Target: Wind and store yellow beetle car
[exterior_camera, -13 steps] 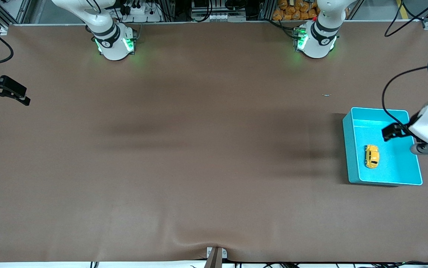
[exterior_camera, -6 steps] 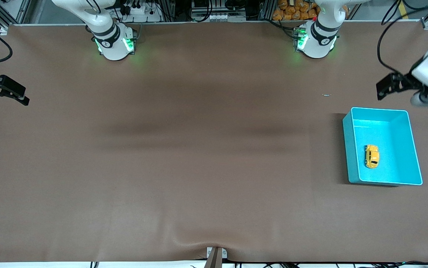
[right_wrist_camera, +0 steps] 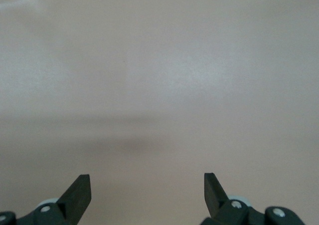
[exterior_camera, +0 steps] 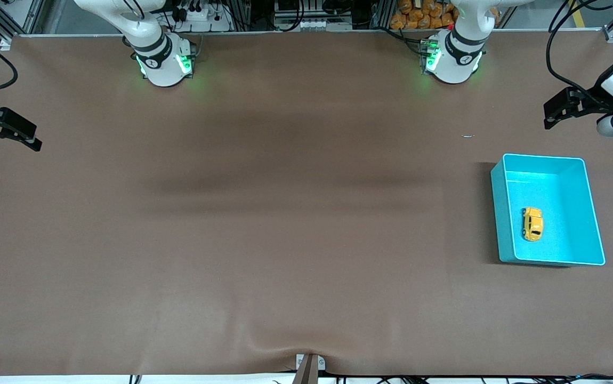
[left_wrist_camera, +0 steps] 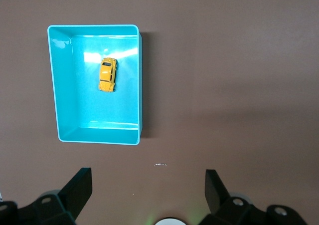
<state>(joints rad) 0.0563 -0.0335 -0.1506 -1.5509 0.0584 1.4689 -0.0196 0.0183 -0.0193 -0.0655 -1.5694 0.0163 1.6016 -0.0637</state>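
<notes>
The front camera looks down from high across the table (exterior_camera: pixel 285 213). The left wrist camera looks straight down, sharing the bin (exterior_camera: pixel 499 213) (left_wrist_camera: pixel 140 85); the right shows bare tabletop.

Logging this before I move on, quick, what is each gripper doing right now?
Left gripper: jaws open, holding nothing, up over the table near the turquoise bin, where the yellow beetle car lies.
Right gripper: jaws open, empty, over bare table at its own end.
</notes>
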